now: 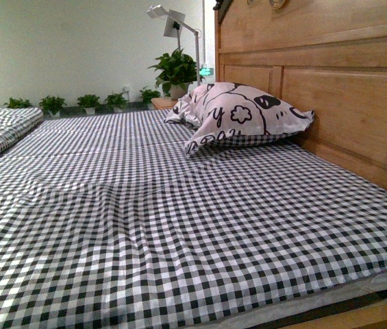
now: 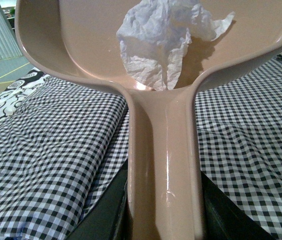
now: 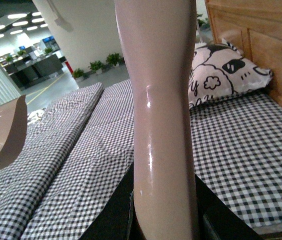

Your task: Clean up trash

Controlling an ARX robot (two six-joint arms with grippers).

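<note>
Crumpled white trash [image 2: 163,42] lying in the pink dustpan [image 2: 81,45], left gripper clamped on its handle [image 2: 163,165] – fingers mostly hidden, right gripper grasping a pink handle [image 3: 163,125], top cut off, neither arm visible from the front.

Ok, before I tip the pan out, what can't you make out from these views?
- Left jaws: left wrist view, hidden behind the dustpan handle.
- Right jaws: right wrist view, hidden behind a pink handle; its working end is cut off by the frame edge.
- Dustpan front lip: cut off beyond the crumpled paper.
- Front view: neither arm in frame; shows bed and pillow, plants and a lamp behind.
</note>
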